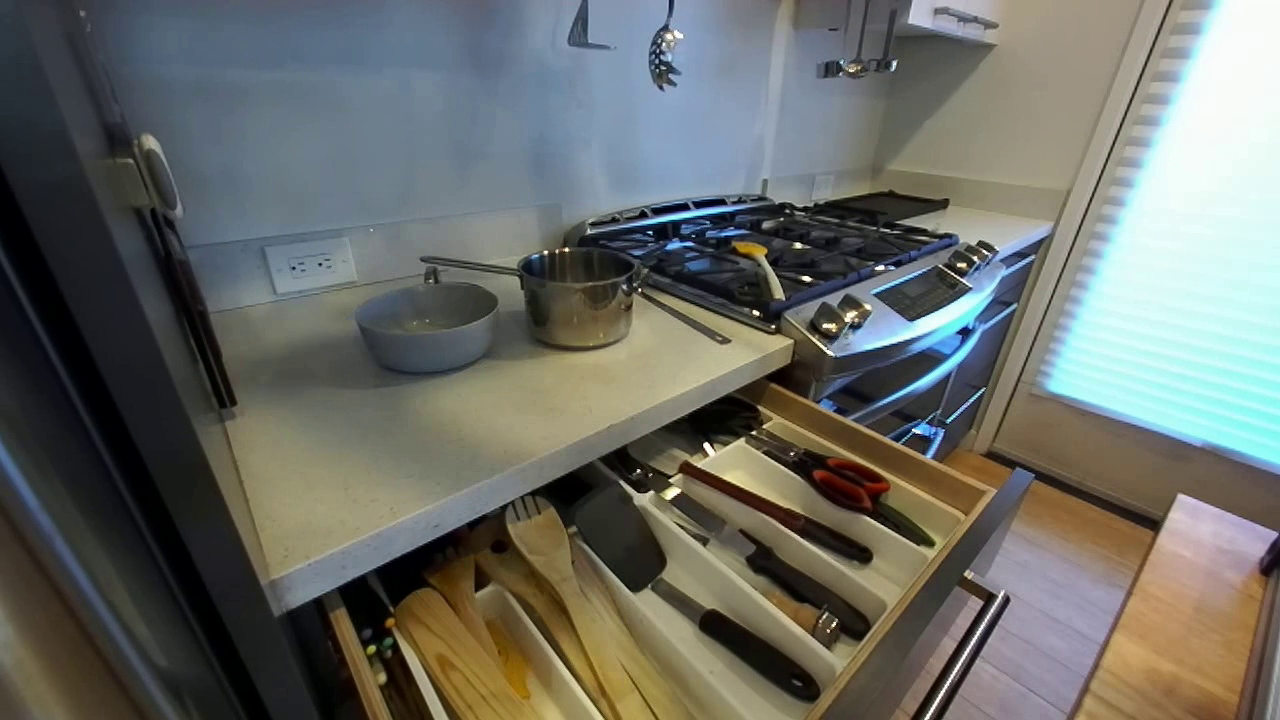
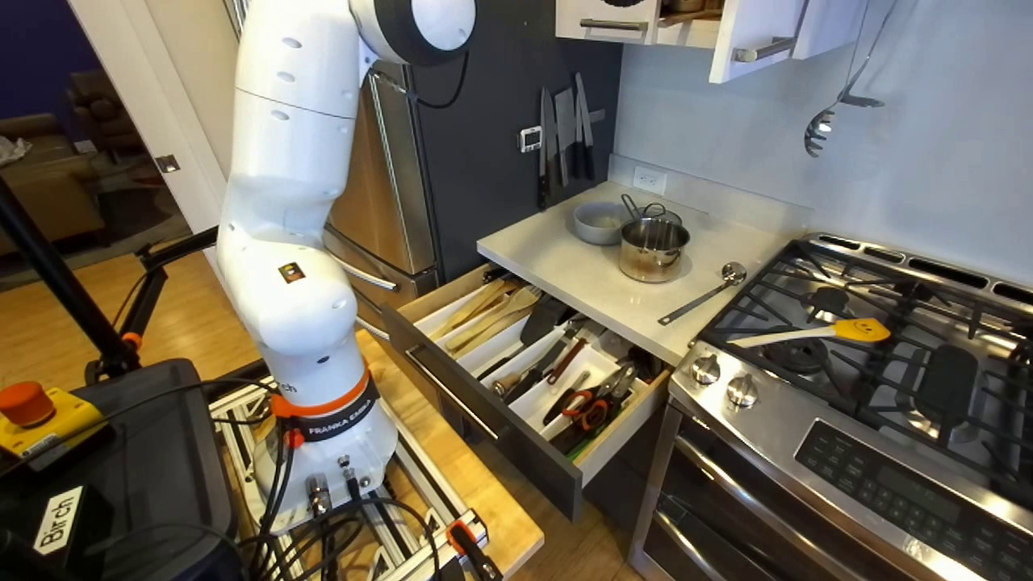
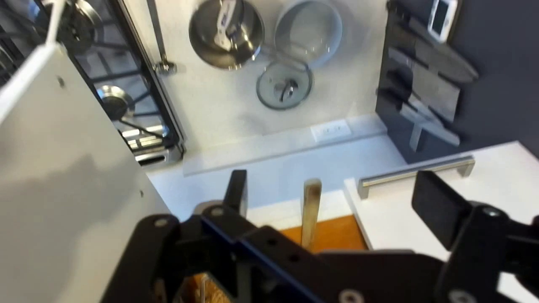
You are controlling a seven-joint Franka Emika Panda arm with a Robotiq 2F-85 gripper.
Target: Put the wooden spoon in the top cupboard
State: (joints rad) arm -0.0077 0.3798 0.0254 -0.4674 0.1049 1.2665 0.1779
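Note:
The wooden spoon point(image 3: 310, 210) shows in the wrist view as a pale tan handle with a darkened end. It lies in the top cupboard, on the orange-brown shelf point(image 3: 339, 233), and its handle end sticks out past the white front edge. The spoon's head is hidden behind the gripper. My gripper point(image 3: 331, 181) is open, with one finger on each side of the handle and both apart from it. The cupboard point(image 2: 692, 34) shows at the top of an exterior view, its opening mostly cut off. The gripper is out of both exterior views.
An open cupboard door point(image 3: 67, 181) stands left of the gripper in the wrist view; a shut door point(image 3: 421, 210) with a bar handle is at right. Below are a steel pot point(image 2: 654, 250), a grey bowl point(image 2: 599, 222) and an open utensil drawer point(image 2: 484, 403). A stove point(image 2: 855, 387) stands alongside.

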